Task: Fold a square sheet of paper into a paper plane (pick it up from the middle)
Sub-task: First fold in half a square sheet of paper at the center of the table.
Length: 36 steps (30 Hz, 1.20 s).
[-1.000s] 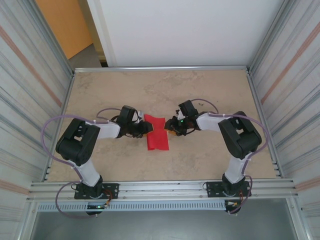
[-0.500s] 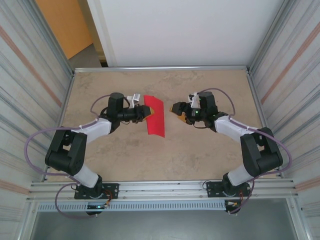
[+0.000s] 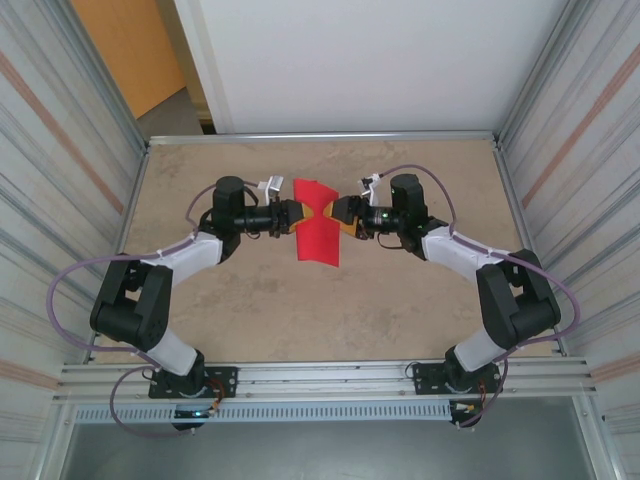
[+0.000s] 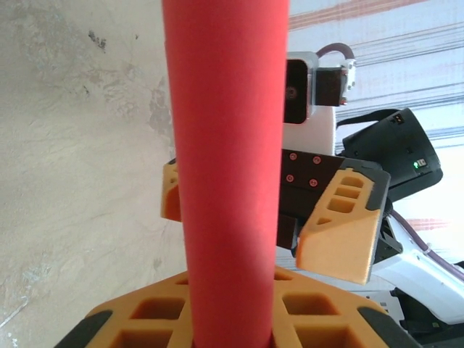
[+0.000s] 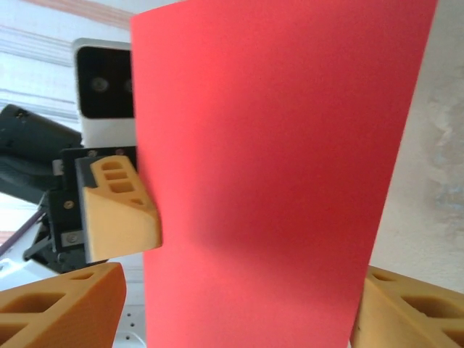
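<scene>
Mid-tabletop [image 3: 400, 310], slightly toward 12 o'clock: red paper sheet [image 3: 317, 238], bowed lengthwise, hanging between both arms, apparently off surface.
Handling, judged: near weightless, floppy, creases and tears easily, slick between pads. Take by edge near mid-length, light pinch, no tugging apart.
Left end effector [image 3: 293, 215] at sheet's 9 o'clock: narrow, pinching sheet edge.
Right end effector [image 3: 338, 214] at 3 o'clock: jaws wide, fingers [image 5: 61, 308] straddling sheet, not clamped; contact with paper unclear.
</scene>
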Tool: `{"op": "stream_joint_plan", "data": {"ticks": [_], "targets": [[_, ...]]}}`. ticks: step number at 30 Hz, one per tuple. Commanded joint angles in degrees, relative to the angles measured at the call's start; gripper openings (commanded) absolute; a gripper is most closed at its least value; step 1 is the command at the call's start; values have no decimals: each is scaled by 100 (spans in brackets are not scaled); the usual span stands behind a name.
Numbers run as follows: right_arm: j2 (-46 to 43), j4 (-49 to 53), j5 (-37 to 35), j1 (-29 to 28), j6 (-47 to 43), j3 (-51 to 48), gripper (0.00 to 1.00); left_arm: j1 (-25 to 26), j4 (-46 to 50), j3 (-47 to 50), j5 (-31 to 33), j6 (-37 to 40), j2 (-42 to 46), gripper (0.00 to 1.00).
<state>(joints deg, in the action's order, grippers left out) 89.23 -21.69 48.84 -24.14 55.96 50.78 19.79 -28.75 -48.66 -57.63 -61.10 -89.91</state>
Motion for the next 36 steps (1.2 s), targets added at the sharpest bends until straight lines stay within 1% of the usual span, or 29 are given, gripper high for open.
{"op": "stream_joint_plan", "data": {"ticks": [1, 3, 6, 8, 14, 16, 17, 20, 21, 23, 25, 26, 31, 33, 36], "targets": [[-58, -327, 215, 22, 196, 21, 69, -114, 364, -114, -51, 242, 166, 21], [-144, -327, 212, 66, 191, -42, 65, -160, 484, -86, 19, 325, 175, 21], [-213, -327, 264, 86, 180, -94, 54, -204, 501, -49, 36, 358, 141, 20], [-222, -277, 266, 76, 137, -107, 48, -196, 519, -47, 49, 371, 123, 20], [-104, 353, 109, -64, -217, 68, 30, -197, 517, -28, 47, 366, 114, 21], [-43, 511, 79, -67, -244, 170, 20, -196, 549, -13, 34, 370, 123, 22], [-7, 559, 67, -52, -243, 201, 17, -208, 585, -16, 43, 376, 122, 23], [-53, 683, -38, 58, -239, 213, 9, -271, 1025, -12, 205, 611, 187, 28], [-108, 760, -63, 115, -260, 220, 6, -319, 1221, 5, 310, 714, 221, 33], [-210, 1039, -108, 251, -356, 242, 4, -428, 1616, 52, 494, 940, 284, 47], [-366, 1548, -161, 438, -581, 320, 2, -568, 1960, 129, 680, 1176, 348, 59], [-431, 1796, -179, 521, -695, 350, 1, -642, 2075, 171, 757, 1250, 378, 62], [-855, 2969, -294, 1000, -1259, 541, 0, -1021, 2194, 466, 893, 1414, 532, 71], [-970, 3417, -402, 1077, -1467, 720, 0, -1114, 2232, 551, 935, 1463, 574, 73], [-1000, 3934, -626, 1045, -1676, 1047, 0, -1144, 2269, 604, 988, 1534, 605, 79]]}}
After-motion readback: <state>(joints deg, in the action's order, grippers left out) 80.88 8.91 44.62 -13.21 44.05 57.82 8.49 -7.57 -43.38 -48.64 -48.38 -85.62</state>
